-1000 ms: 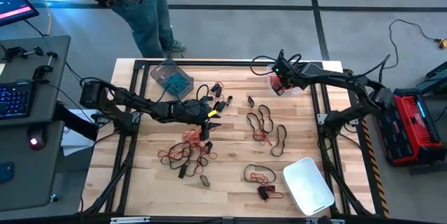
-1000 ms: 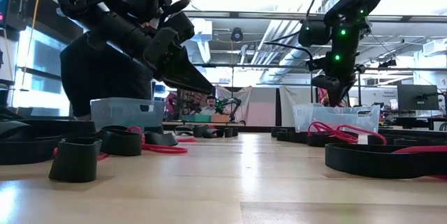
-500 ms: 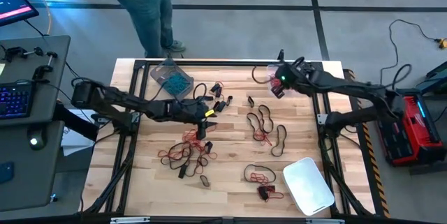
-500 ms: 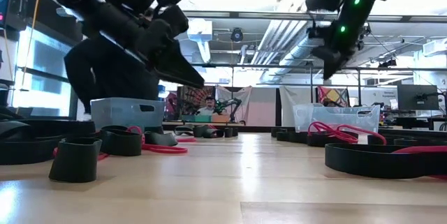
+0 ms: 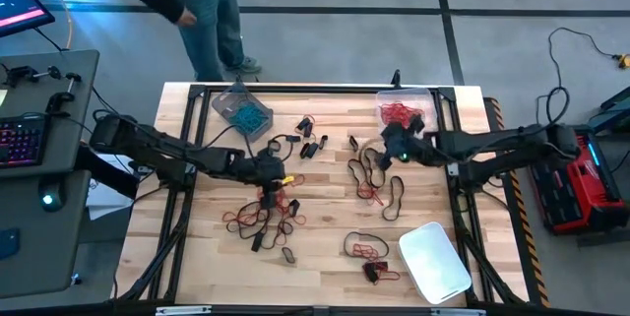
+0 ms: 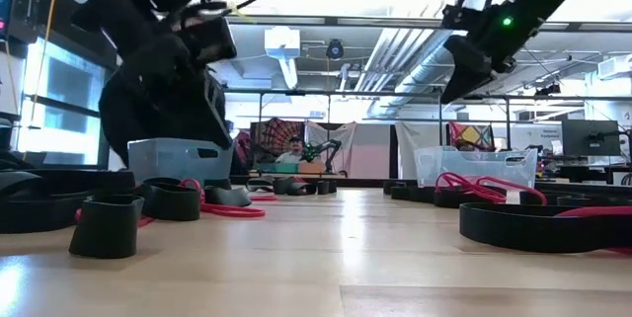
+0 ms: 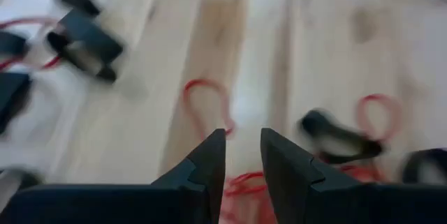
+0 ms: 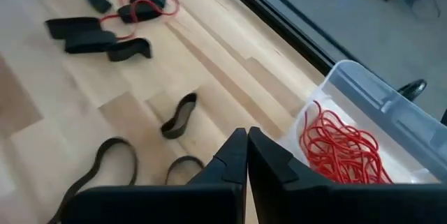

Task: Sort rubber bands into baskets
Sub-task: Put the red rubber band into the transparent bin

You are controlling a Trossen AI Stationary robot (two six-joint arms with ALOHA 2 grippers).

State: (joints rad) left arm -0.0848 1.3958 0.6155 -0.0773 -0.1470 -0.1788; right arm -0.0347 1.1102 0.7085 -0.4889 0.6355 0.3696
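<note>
Red and black rubber bands [image 5: 264,214] lie strewn over the wooden table, with dark loops [image 5: 376,174] near the middle. Three baskets stand on it: a grey one [image 5: 242,110] holding teal bands, a clear one [image 5: 402,113] holding red bands [image 8: 343,148], and a whitish one [image 5: 434,262]. My left gripper [image 5: 280,176] hovers over red bands [image 7: 207,100] left of centre, its fingers [image 7: 211,155] a small gap apart with nothing between them. My right gripper [image 8: 246,137] is shut and empty, just on the near side of the clear basket, above a small black band [image 8: 179,114].
A person [image 5: 192,1] stands beyond the table's far left corner. A black frame [image 5: 449,149] runs along the table's sides. Bare wood lies along the near left part of the table [image 5: 197,267].
My right gripper has swung from over the clear basket toward the table's near side and middle, rising a little and tipping less steeply. My left gripper has drawn back toward the table's left edge and turned. The bands on the table have stayed put.
</note>
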